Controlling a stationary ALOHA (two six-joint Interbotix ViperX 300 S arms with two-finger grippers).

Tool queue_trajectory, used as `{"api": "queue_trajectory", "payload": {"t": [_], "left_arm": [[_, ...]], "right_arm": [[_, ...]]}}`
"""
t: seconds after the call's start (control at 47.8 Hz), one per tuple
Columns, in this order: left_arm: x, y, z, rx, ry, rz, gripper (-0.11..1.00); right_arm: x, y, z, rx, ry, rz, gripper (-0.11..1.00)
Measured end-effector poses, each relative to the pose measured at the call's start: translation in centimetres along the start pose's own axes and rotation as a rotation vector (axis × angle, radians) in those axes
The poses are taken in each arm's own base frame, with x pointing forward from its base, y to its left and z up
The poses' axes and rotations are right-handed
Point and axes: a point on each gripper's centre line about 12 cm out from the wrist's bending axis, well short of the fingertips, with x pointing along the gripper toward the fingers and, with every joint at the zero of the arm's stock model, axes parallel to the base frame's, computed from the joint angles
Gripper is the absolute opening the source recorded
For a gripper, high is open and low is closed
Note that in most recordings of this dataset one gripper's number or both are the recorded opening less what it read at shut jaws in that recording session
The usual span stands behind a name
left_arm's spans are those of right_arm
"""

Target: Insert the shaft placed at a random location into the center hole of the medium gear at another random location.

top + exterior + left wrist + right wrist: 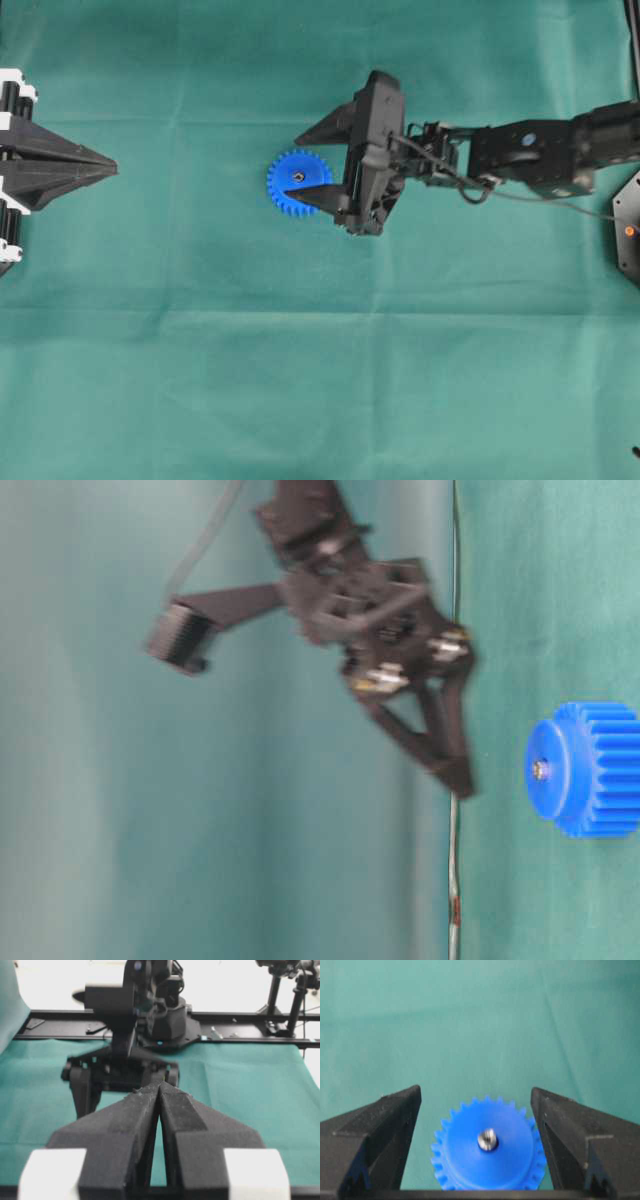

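A green cloth (200,380) covers the table, with the right claw (476,1135) above the blue gear (297,183) near the middle and the left claw (159,1094) resting pinched shut and empty at the far left. The right claw's jaws stand wide apart, holding nothing. The small silver shaft (488,1139) sits upright in the gear's center hole, so the insertion looks done, with only pulling the arm away left.
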Motion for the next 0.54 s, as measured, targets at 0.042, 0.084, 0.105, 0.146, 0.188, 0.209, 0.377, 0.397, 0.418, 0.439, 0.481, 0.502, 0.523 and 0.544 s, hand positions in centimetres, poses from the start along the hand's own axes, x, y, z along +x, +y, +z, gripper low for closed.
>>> {"api": "queue_trajectory", "payload": {"t": [0.042, 0.084, 0.105, 0.146, 0.188, 0.209, 0.377, 0.397, 0.418, 0.439, 0.481, 0.502, 0.523, 0.544], "left_arm": [[0.0, 0.0, 0.0, 0.000, -0.002, 0.000, 0.00], [0.0, 0.0, 0.0, 0.000, -0.002, 0.000, 0.00], [0.0, 0.0, 0.0, 0.000, -0.002, 0.000, 0.00], [0.0, 0.0, 0.0, 0.000, -0.002, 0.000, 0.00], [0.0, 0.0, 0.0, -0.001, -0.002, 0.000, 0.00], [0.0, 0.0, 0.0, 0.000, -0.002, 0.000, 0.00], [0.0, 0.0, 0.1, 0.000, -0.003, 0.000, 0.00], [0.0, 0.0, 0.1, 0.000, -0.003, 0.000, 0.00], [0.0, 0.0, 0.1, 0.000, -0.005, 0.000, 0.00], [0.0, 0.0, 0.0, 0.000, -0.002, 0.002, 0.00], [0.0, 0.0, 0.1, 0.000, -0.003, 0.000, 0.00], [0.0, 0.0, 0.1, 0.000, -0.003, 0.000, 0.00], [0.0, 0.0, 0.1, 0.000, -0.003, 0.002, 0.00], [0.0, 0.0, 0.1, 0.000, -0.003, 0.002, 0.00]], "right_arm": [[-0.4, 0.0, 0.6, 0.001, -0.009, 0.001, 0.88], [-0.9, 0.1, 1.3, 0.001, -0.021, 0.003, 0.88], [-1.1, 0.0, 1.6, 0.001, -0.025, 0.003, 0.88], [-1.6, 0.1, 2.1, 0.002, -0.035, 0.005, 0.88], [-2.1, 0.1, 2.5, -0.001, -0.041, 0.006, 0.88], [-2.3, 0.1, 2.7, 0.001, -0.044, 0.007, 0.88], [-4.1, 0.1, 3.5, 0.000, -0.073, 0.009, 0.87], [-4.3, 0.1, 3.5, 0.000, -0.076, 0.009, 0.88], [-4.5, 0.1, 3.5, 0.002, -0.076, 0.009, 0.88], [-4.7, 0.1, 3.6, 0.000, -0.080, 0.010, 0.87], [-5.1, 0.1, 3.5, 0.002, -0.081, 0.009, 0.87], [-5.3, 0.1, 3.5, 0.002, -0.083, 0.009, 0.87], [-5.5, 0.1, 3.4, 0.001, -0.083, 0.010, 0.87], [-5.7, 0.1, 3.4, 0.002, -0.083, 0.009, 0.87]]}}
